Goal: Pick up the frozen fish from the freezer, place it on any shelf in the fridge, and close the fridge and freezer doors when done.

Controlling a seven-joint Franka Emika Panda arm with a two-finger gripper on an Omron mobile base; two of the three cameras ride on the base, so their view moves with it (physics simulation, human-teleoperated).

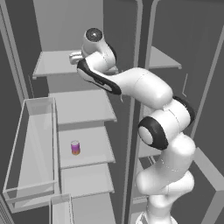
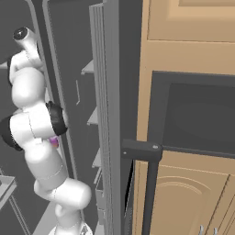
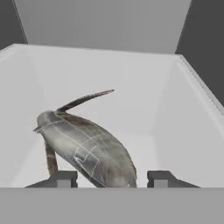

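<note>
Over the left base camera, we are reaching our white arm [image 1: 151, 96] up and to the left, into the wider compartment of the fridge [image 1: 83, 107], with the hand lying over its upper pale shelf [image 1: 52, 63]. Our gripper [image 1: 75, 57] is showing just at the shelf's right part, and from this side we are not able to tell how its jaws stand. Two shelves lower, a purple-and-orange can [image 1: 75, 147] is standing upright on another shelf. A clear door bin [image 1: 30, 151] is hanging at the left on the open door.

Through the right base camera, we are seeing the arm [image 2: 34, 124] rising at the left, with a bit of the can's purple peeking out beside its elbow. One grey door [image 2: 108, 114] is standing edge-on in the middle, with a dark bar handle [image 2: 147, 183] below. Wooden cabinets [image 2: 188, 27] are filling the right side.

Along the hand camera, we are looking down at the frozen fish [image 3: 85, 146], which is lying on the pale shelf surface [image 3: 144, 100] with its head pointing away. Our two fingertips [image 3: 63, 178] are standing apart on either side of the fish's near end. We are not gripping it: gaps are showing between the tips and the fish.
</note>
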